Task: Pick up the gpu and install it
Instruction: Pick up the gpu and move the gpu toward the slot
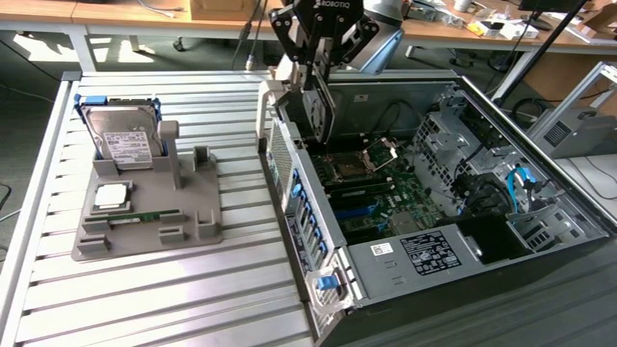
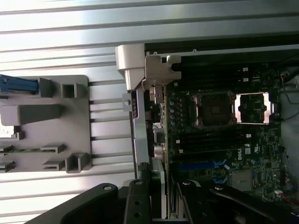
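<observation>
Over on the exterior view's left, the grey holder has the hard drive and memory stick sitting in it. In the middle of the shot, the gripper is clamped on the gpu. The card hangs upright right under the fingers, just inside the rear wall of the open computer case. To its right is the motherboard, and the card isn't seated yet.

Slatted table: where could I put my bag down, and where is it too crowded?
Free: on the slatted table, the lower stretch in the exterior view, below the grey fixture, and the strip between fixture and computer case. Crowded: the fixture with its hard drive, and the case, where the gripper holds the gpu.
</observation>
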